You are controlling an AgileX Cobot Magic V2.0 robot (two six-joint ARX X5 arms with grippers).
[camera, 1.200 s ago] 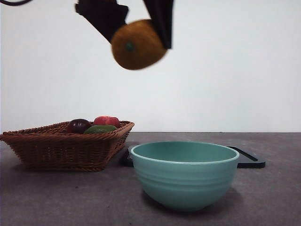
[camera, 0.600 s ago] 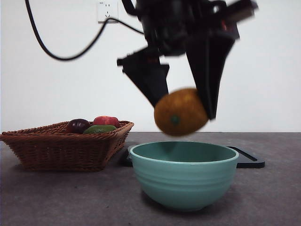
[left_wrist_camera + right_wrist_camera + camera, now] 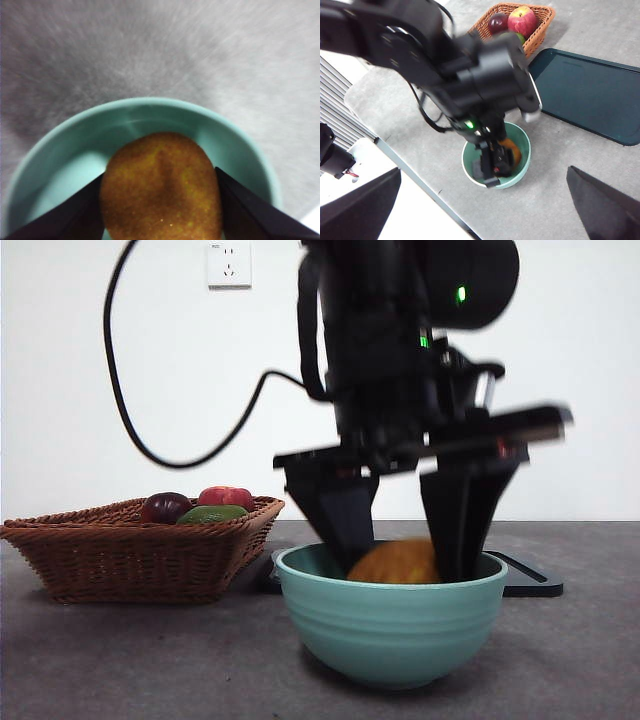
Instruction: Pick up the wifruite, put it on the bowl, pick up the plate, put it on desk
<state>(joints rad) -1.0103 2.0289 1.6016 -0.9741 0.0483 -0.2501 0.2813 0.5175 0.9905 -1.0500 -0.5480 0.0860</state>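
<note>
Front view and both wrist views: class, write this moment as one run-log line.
left gripper: shut on wifruite, inside bowl | right gripper: open, waiting high above desk | release: not yet done

A wicker basket point(image 3: 130, 550) is holding a red apple point(image 3: 227, 497), a dark fruit point(image 3: 166, 506) and a green fruit point(image 3: 213, 513). A black tray point(image 3: 590, 95) is lying beside it.

Bulky black arm point(image 3: 400, 340), 2 green indicator lights, looping black cable point(image 3: 150, 440), wedge-shaped black jaws

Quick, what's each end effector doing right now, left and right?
Left end effector: closed on the wifruite, down inside the bowl.
Right end effector: open, holding nothing, high above the desk.
</note>
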